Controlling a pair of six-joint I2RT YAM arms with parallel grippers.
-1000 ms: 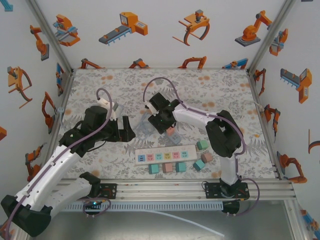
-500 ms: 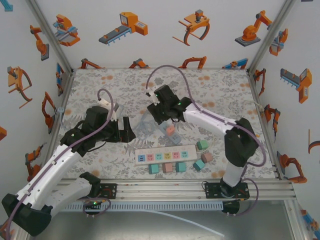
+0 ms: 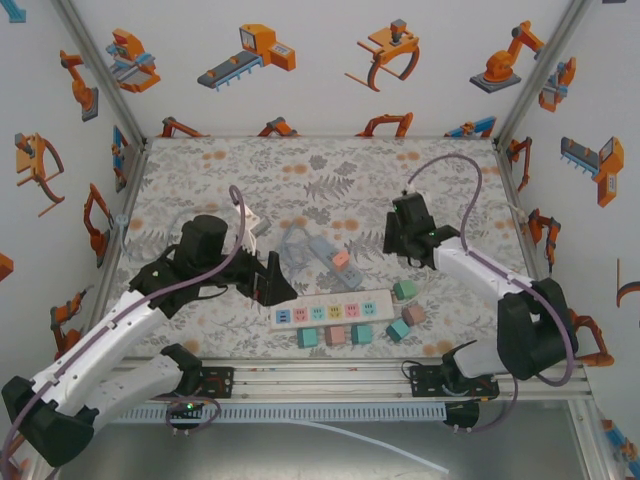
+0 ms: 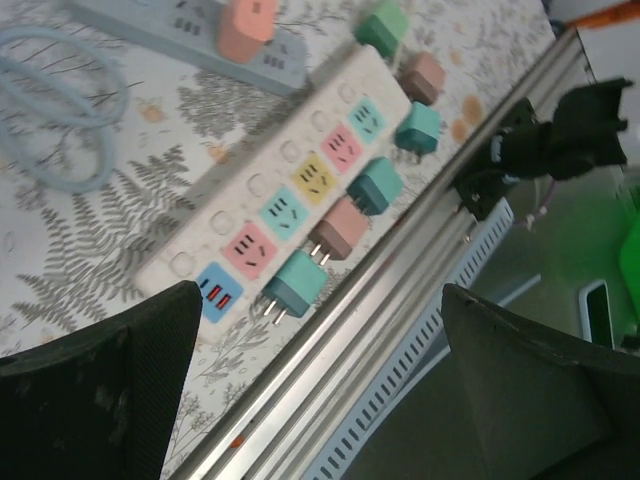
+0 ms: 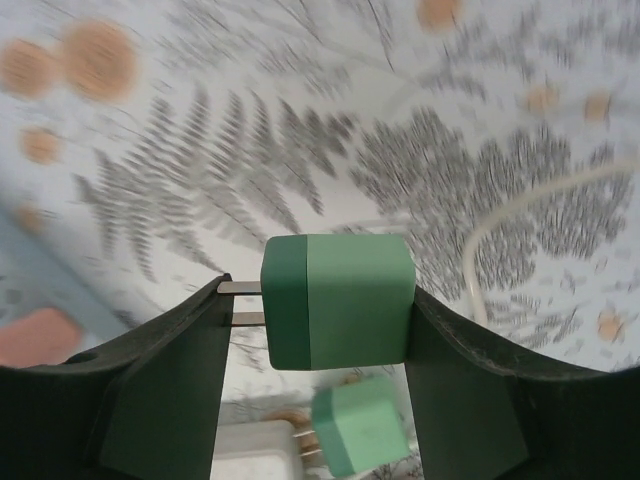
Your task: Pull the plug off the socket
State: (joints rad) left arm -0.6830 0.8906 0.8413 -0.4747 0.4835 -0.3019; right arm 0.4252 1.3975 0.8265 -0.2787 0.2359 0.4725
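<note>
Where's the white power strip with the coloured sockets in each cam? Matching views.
Top external: the white plastic power strip lies crosswise, low centre.
Left wrist: diagonal, lower left to upper centre.
Right wrist: one white end, bottom edge, left of centre.
Shared landmark: loose green plug by the strip's end.

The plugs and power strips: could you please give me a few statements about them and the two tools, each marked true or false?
The right tool is shut on a green plug whose prongs are bare. True.
A plug is pushed into the white strip. False: the one plugged-in pink plug sits in the blue strip.
The left tool is open. True.
No plugs lie near the white strip. False: several loose plugs lie along its near side.
</note>
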